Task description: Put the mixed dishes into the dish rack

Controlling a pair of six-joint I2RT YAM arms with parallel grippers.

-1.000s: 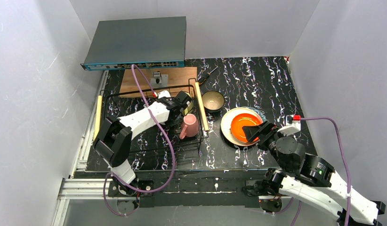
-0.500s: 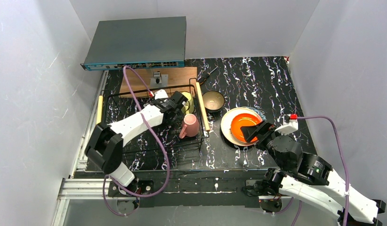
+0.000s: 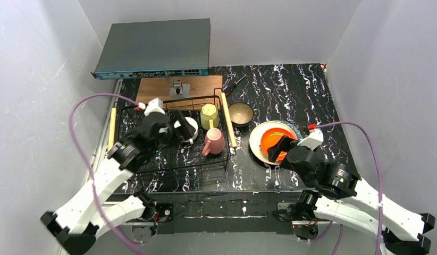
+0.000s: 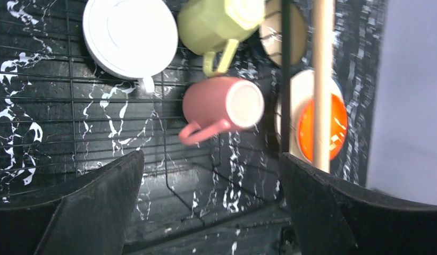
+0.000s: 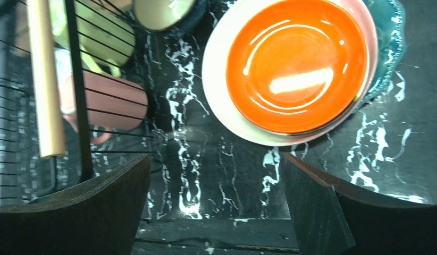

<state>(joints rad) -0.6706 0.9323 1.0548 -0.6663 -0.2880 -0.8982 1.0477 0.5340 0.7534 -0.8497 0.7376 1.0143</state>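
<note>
Both gaped wide and empty — the left claw (image 4: 210, 159) over the dish rack (image 3: 174, 162), which held pink mug (image 3: 214, 141), yellow-green mug (image 3: 208, 115) and white cup (image 3: 188, 127); the right claw (image 5: 215, 159) by the orange plate (image 5: 297, 64), out on the counter (image 3: 291, 90).

We see a desk (image 3: 301, 85) with a black top veined in white, closed in by white walls (image 3: 35, 74) on three sides. At its far left corner sits a flat grey-blue box (image 3: 155, 45) with a row of ports along its near edge, and in front of it lies a brown wooden board (image 3: 200, 84). A small grey metal piece (image 3: 177, 89) stands on the board; a slim black object (image 3: 235, 83) lies beside the board's right end
</note>
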